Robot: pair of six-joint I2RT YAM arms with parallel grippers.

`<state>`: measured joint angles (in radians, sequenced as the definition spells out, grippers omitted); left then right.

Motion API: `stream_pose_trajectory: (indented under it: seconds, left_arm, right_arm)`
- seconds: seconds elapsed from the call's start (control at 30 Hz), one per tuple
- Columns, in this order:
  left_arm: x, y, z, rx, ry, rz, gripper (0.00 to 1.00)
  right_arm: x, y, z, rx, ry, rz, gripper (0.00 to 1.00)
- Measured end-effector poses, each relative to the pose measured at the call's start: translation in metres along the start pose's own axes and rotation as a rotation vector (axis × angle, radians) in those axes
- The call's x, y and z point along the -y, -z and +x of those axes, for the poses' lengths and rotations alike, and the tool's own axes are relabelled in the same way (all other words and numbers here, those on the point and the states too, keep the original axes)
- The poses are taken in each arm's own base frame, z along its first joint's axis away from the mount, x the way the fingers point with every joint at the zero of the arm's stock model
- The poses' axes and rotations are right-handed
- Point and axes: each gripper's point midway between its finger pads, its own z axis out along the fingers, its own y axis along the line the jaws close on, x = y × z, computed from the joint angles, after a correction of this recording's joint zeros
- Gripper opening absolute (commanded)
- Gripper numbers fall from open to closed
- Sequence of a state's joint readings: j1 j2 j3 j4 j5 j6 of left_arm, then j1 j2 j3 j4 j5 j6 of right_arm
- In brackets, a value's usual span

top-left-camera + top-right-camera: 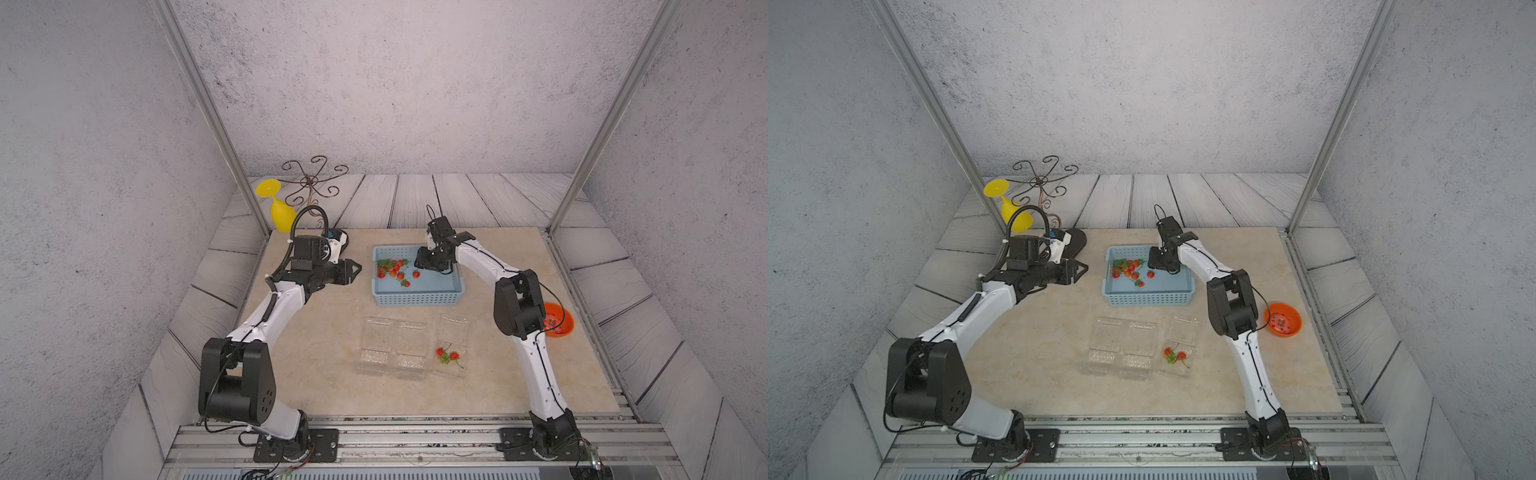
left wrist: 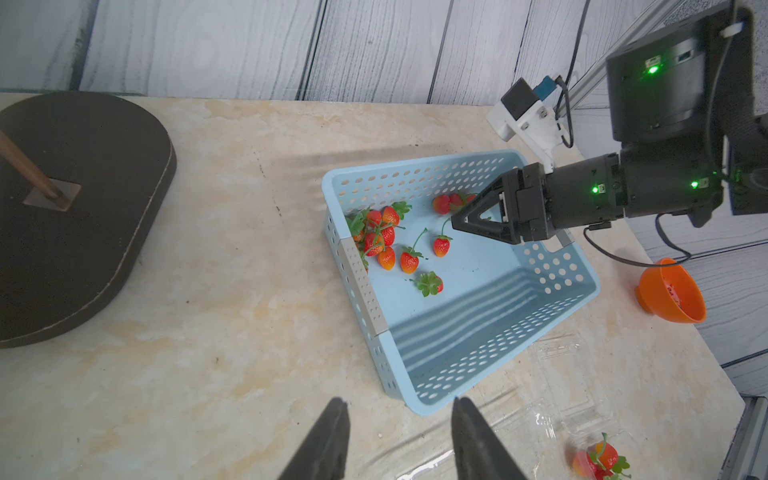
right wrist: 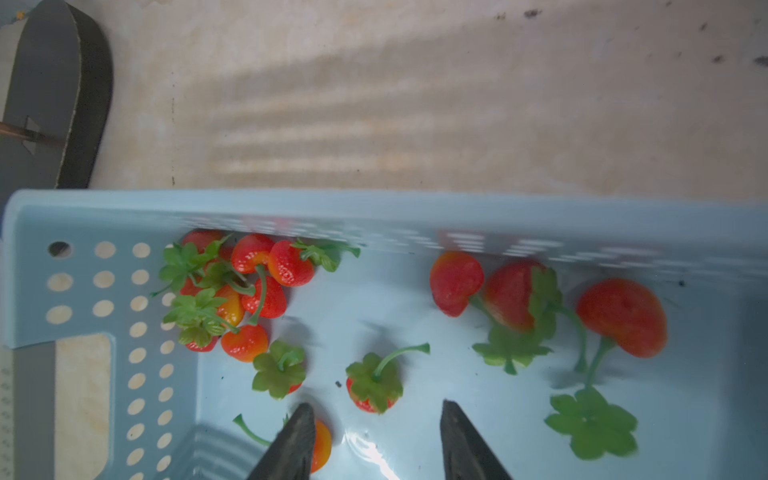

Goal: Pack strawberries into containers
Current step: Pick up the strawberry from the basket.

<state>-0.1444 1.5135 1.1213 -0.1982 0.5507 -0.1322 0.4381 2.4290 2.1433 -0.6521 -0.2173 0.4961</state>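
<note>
Clearly the packing is only just getting going. In both top views the three containers [image 1: 411,349] are sitting in a row in the lower centre of the frame with their lids thrown back. Only the right-hand container [image 1: 453,347] is holding any fruit: a small cluster of strawberries [image 1: 448,355], with two red bodies showing and perhaps a third hiding among the stems. The other two are looking empty, though the clear plastic is making that hard to be sure of.

Most of the fruit is lying in the blue basket [image 1: 415,300] just above the row, mainly bunched in its upper left corner, with a few more scattered across the floor.

The right gripper [image 3: 376,409] is reaching down inside the basket. Its jaws are standing apart with nothing between them, and a loose berry [image 3: 374,384] is sitting cap-up just beyond the gap. I judge it is lining up the next pick.

The left gripper [image 2: 399,405] is hanging over bare table to the left of the basket, jaws likewise parted and carrying nothing.

By my reckoning nearly all the work is waiting: emptying the basket, filling all three boxes and, I am assuming, closing the lids.
</note>
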Motion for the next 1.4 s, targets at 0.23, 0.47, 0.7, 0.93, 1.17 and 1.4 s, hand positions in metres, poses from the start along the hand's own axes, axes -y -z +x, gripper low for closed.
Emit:
stream_pose_trajectory:
  seconds: [0.23,0.47,0.7,0.93,1.17,1.4]
  left_arm:
    - [0.0,0.0,0.0,0.0,0.0,-0.001,0.45]
    - [0.0,0.0,0.0,-0.001,0.0,-0.001,0.45]
    - [-0.001,-0.001,0.001,-0.003,0.001,-0.001,0.45]
    - [-0.002,-0.002,0.002,-0.007,0.003,-0.002,0.45]
    - [-0.001,-0.002,0.002,-0.007,0.003,-0.002,0.45]
    - [-0.001,-0.002,0.002,-0.006,0.003,-0.002,0.45]
  right_arm:
    - [0.003,-0.02,-0.004,-0.001,-0.026,-0.001,0.49]
    - [0.004,-0.031,-0.004,-0.006,-0.049,-0.01,0.45]
    - [0.001,-0.036,-0.007,0.004,-0.058,-0.032,0.28]
    - [-0.001,-0.038,-0.008,0.003,-0.066,-0.053,0.08]
    - [-0.003,-0.041,-0.003,-0.001,-0.041,-0.077,0.0]
    - [-0.009,0.005,0.016,-0.025,0.021,-0.088,0.0]
